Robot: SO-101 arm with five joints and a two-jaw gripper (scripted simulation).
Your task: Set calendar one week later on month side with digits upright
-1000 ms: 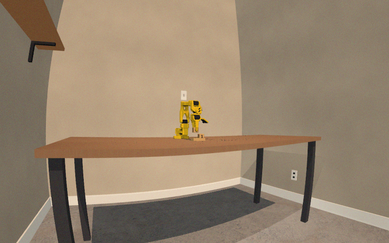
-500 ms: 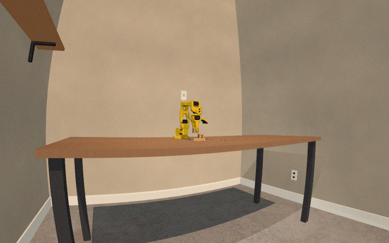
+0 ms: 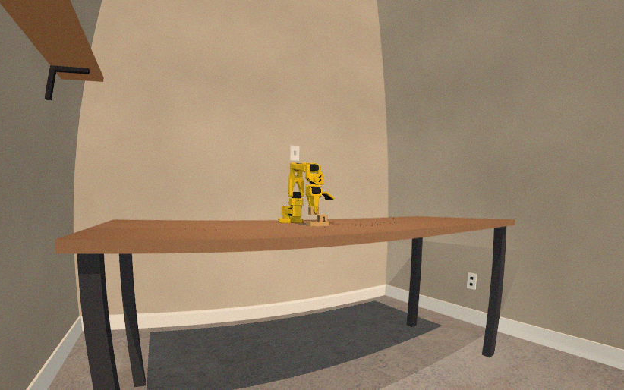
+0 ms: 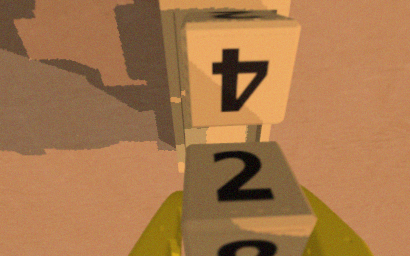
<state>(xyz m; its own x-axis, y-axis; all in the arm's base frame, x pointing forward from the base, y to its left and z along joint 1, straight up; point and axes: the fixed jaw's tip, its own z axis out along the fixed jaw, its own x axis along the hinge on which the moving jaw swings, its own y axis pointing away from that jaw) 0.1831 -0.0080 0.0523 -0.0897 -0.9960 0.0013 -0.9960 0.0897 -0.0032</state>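
Note:
In the wrist view my gripper (image 4: pixel 248 222) is shut on a pale number cube (image 4: pixel 248 180). This cube shows a 2 on its upper face and part of an 8 on the face below. It hangs just above and in front of the wooden tray (image 4: pixel 179 100). The other cube (image 4: pixel 238 75) stands in the tray with an upside-down 4 on top. In the exterior view the gripper (image 3: pixel 312 211) points down over the tray's (image 3: pixel 312 223) left part. The cube (image 3: pixel 323 218) standing in the tray shows a 1 toward the camera.
The tray sits on a long brown table (image 3: pixel 184 234) right beside the yellow arm's base (image 3: pixel 289 217). A shelf (image 3: pixel 52 33) hangs high on the left wall, far from the arm.

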